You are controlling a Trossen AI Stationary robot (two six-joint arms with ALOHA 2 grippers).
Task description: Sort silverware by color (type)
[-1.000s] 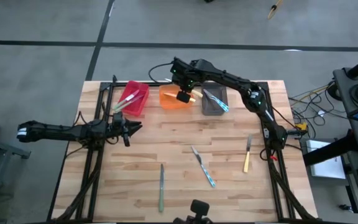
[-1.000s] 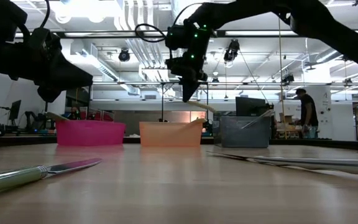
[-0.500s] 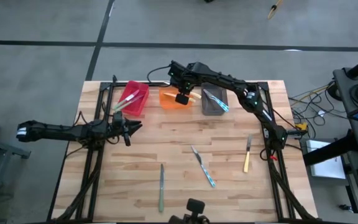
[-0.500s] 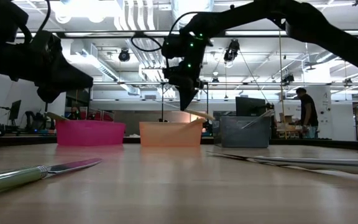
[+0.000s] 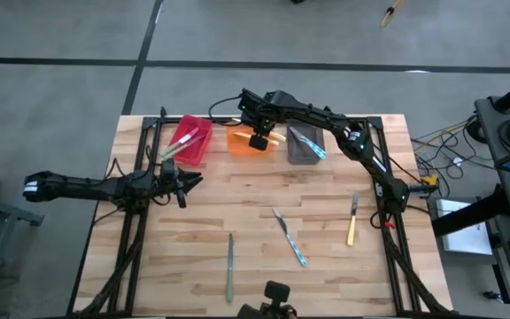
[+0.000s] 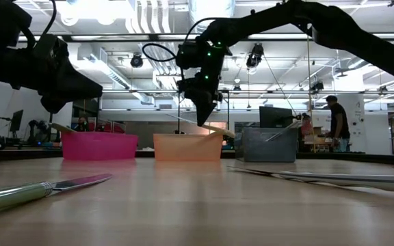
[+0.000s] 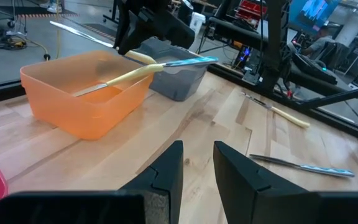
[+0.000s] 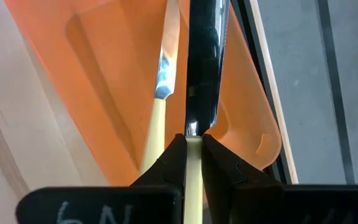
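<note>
Near edge: green-handled knife [image 5: 230,266], blue-handled piece [image 5: 290,239], yellow-handled piece [image 5: 351,221] flat on table [image 5: 326,186]; light, stiff, slick, best gripped mid-handle.
Left gripper [image 7: 197,171] fingers apart, empty, waiting.
Far: right gripper [image 8: 194,144] clamped on yellow-handled utensil [image 8: 192,177] over orange bin [image 5: 242,142].

I'm looking at a wood plank table [image 5: 237,199] | red bin [image 5: 189,140], orange bin [image 5: 244,142], grey bin [image 5: 305,145] along the back | green knife [image 5: 230,267], blue-handled one [image 5: 289,237], yellow one [image 5: 352,219] lying loose up front
</note>
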